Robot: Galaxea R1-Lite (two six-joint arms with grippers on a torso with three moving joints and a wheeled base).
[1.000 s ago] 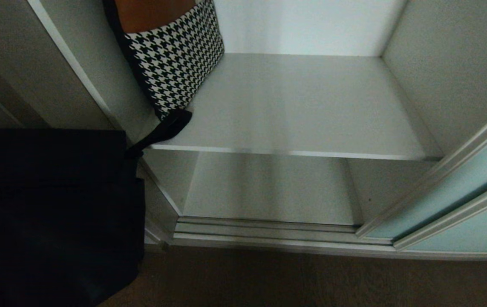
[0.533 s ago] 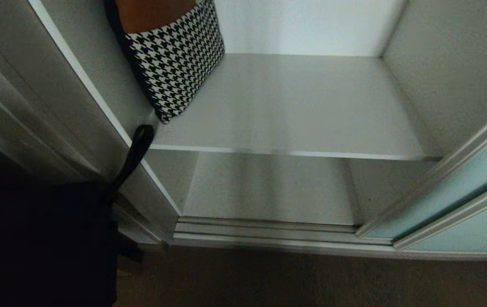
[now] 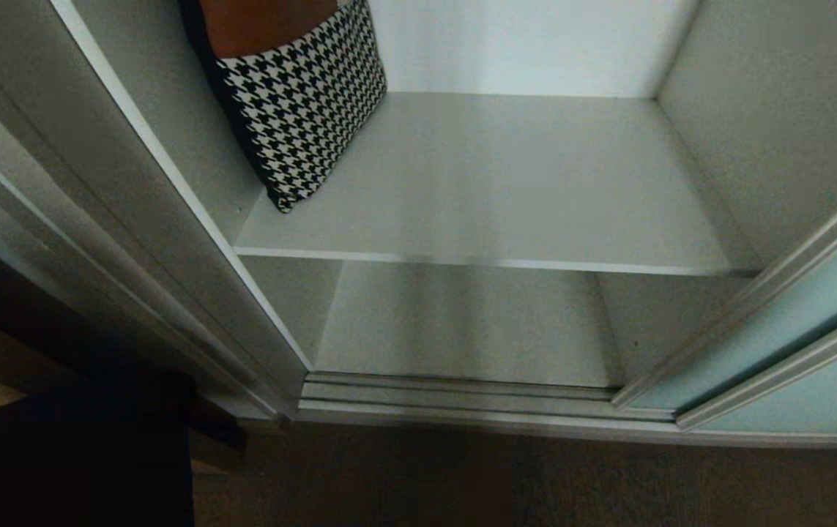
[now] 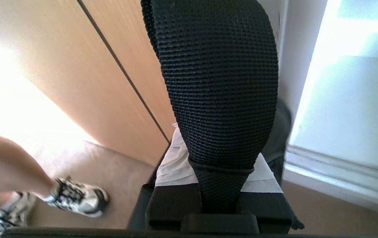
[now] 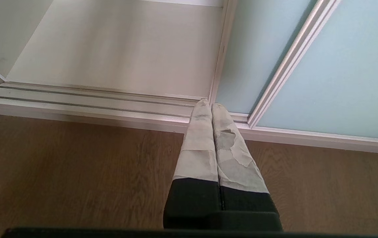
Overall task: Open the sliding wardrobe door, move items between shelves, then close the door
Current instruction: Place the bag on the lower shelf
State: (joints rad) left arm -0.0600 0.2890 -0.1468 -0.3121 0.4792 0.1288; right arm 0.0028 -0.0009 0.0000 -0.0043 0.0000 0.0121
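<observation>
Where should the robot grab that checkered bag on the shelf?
Probably the checkered bag's near front edge, above its bottom corner, coming in from the open front and the right. It leans against the left side wall on the shelf, so that side is blocked, and no handle shows in view.

Bag [image 3: 294,102] on upper shelf [image 3: 506,183], left

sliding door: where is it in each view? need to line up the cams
Head: sliding door, lower right, slid aside, aqua glass in silver frame.
Left wrist: pale glass panel at the right edge, likely a door; which one, cannot tell.
Right wrist: door, upper right, beyond the shut right gripper.
Shared landmark: floor track.
</observation>
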